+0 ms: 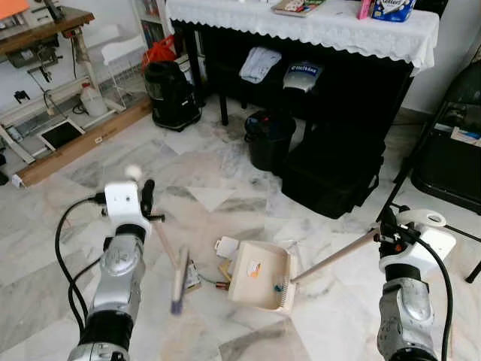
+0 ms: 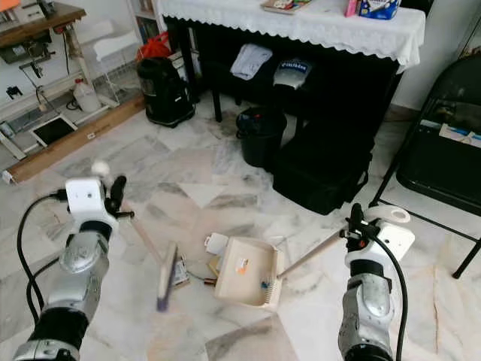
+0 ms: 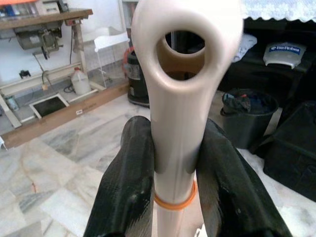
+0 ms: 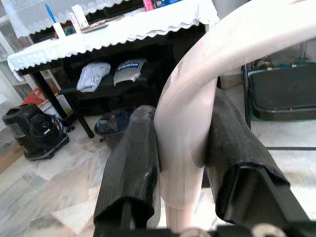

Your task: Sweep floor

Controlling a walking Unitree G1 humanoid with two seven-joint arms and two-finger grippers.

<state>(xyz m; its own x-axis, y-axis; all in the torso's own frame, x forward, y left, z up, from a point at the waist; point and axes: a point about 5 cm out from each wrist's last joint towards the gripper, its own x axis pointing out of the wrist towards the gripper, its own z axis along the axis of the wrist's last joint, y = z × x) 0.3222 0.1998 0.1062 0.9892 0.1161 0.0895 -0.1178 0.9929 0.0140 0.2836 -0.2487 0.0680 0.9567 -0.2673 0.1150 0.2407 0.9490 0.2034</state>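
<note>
On marble floor, cream dustpan (image 1: pixel 259 284) w/ debris, right claw (image 4: pixel 180 163) pinching its handle, left claw (image 3: pixel 173 177) pinching blurred brush (image 1: pixel 179 280).

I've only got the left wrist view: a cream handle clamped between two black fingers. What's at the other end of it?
Observer: A broom head, blurred, low over the marble floor, just left of a cream dustpan.
Operator: Who's holding the dustpan?
Observer: The right claw is shut on the dustpan's long handle, which slopes up to it from the pan.
Operator: Any debris left to sweep?
Observer: Yes, a few small scraps lie on the floor between the broom head and the pan's open side.
Operator: Is anything in the pan already?
Observer: A few small bits, including one blue piece near the handle end.
</note>
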